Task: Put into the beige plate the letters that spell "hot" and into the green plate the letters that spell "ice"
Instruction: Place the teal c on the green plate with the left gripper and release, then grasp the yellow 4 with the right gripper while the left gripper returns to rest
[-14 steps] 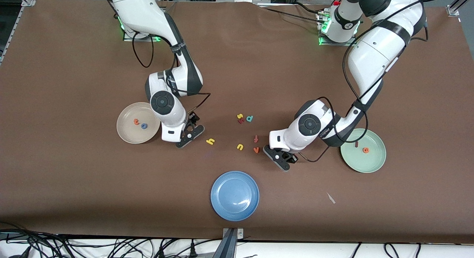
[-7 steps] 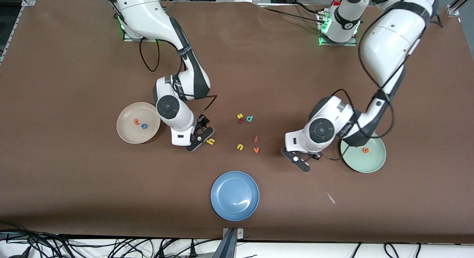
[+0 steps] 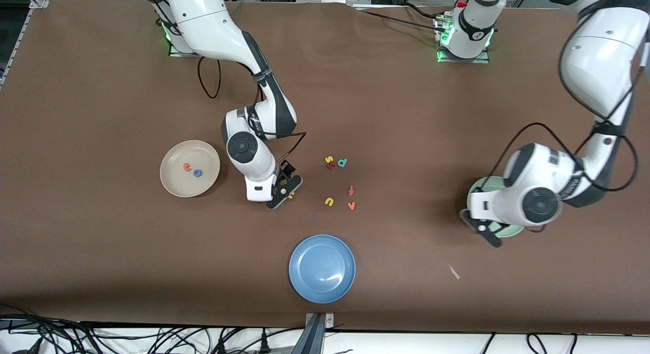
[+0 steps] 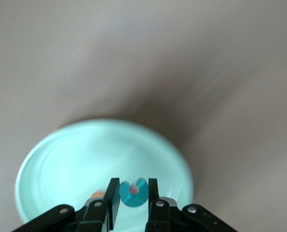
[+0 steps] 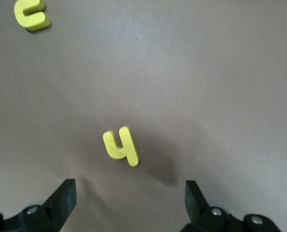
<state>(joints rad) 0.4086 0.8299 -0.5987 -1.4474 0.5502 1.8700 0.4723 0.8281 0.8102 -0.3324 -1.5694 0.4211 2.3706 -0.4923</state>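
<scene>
In the left wrist view my left gripper (image 4: 134, 184) is shut on the teal "c" (image 4: 134, 199), hanging over the green plate (image 4: 80, 154). An orange letter (image 4: 98, 194) in that plate peeks out beside one finger. In the front view the left gripper (image 3: 486, 233) hangs over the green plate's (image 3: 509, 232) rim, and the wrist hides most of the plate. My right gripper (image 5: 129, 193) is open just above the yellow "h" (image 5: 121, 146), which lies flat on the table. In the front view the right gripper (image 3: 284, 188) half covers that "h" (image 3: 291, 195). The beige plate (image 3: 177, 184) holds the orange "t" (image 3: 187, 166) and blue "o" (image 3: 197, 173).
Loose letters lie mid-table: a yellow "s" (image 3: 329, 159), a red letter (image 3: 330, 166), a teal "d" (image 3: 343, 163), a pinkish-red "t/f" (image 3: 350, 190), a yellow "n/u" (image 3: 329, 201) and an orange "v" (image 3: 351, 205). A blue plate (image 3: 322, 268) sits nearer the camera.
The left arm has swung from beside the loose letters to over the green plate with the "c". The right gripper has moved from beside the beige plate to over the "h".
</scene>
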